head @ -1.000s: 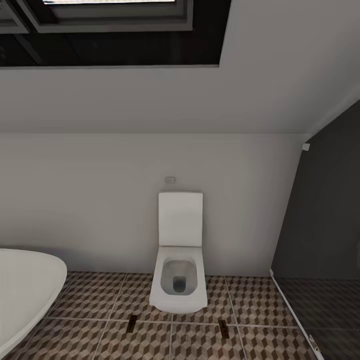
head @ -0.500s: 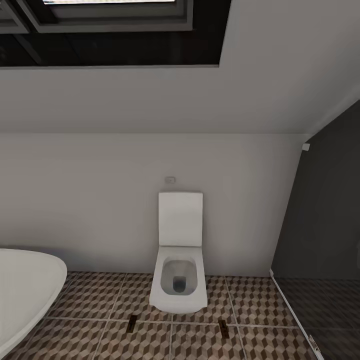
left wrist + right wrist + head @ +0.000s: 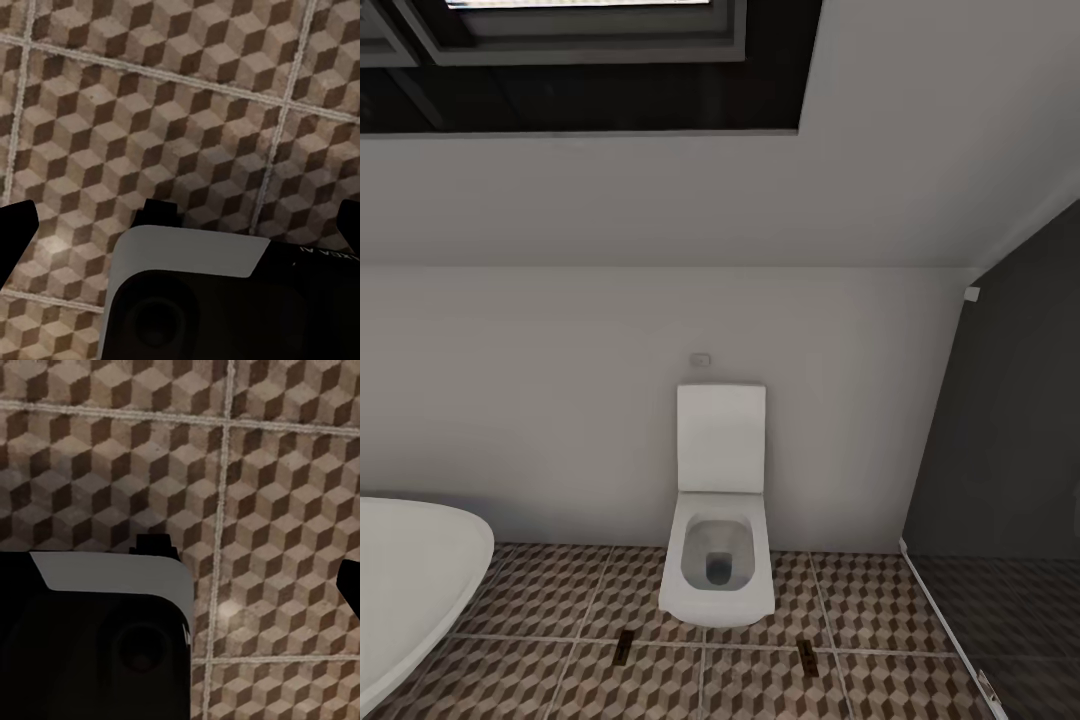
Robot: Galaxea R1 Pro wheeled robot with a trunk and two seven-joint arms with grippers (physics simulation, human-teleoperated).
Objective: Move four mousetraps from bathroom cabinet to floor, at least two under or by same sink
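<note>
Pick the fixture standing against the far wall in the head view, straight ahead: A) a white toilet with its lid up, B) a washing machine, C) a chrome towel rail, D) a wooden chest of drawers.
A: the white toilet stands on the cube-patterned floor, lid raised against the wall, with the bathtub to its left.

text: faint inverted lettering, illegible | on: robot's own base

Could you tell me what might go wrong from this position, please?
1. The toilet and bathtub ahead are white fixtures; traps set beside either would likely not count as next to a sink.
2. Two small dark items lie on the bathroom floor before the toilet, too small to identify; the base could roll over them.
3. The bathtub rim is near on the left; a turn might clip it.
</note>
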